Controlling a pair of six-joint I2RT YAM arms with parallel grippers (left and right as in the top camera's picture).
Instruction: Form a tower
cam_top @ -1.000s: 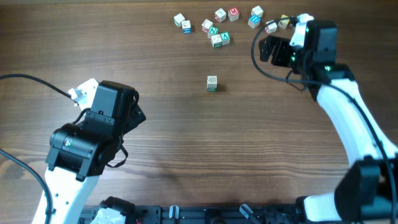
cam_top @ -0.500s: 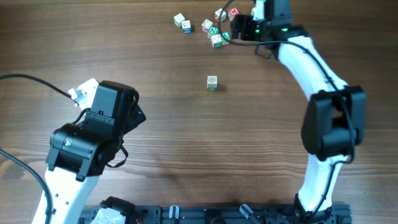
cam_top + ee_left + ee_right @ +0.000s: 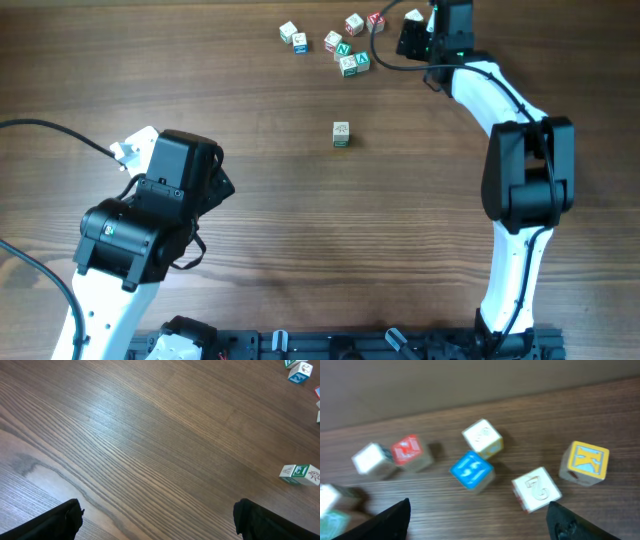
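Overhead, the right claw (image 3: 412, 38) hides a few loose cubes (image 3: 472, 471).

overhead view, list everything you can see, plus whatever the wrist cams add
tower: one, two stacked cubes, pale with green, mid table, alone
loose cubes: about nine showing overhead, white with red, green or blue marks, far edge; more may be hidden under the right arm
blue cube: one, blue top, middle of right wrist view
yellow cube: one, yellow face with a K, right of the blue cube
table: one, dark wood
left arm: one, black and white, near left; left fingers open, nothing between
right arm: one, white and black, over the far cubes; right fingers apart, nothing between
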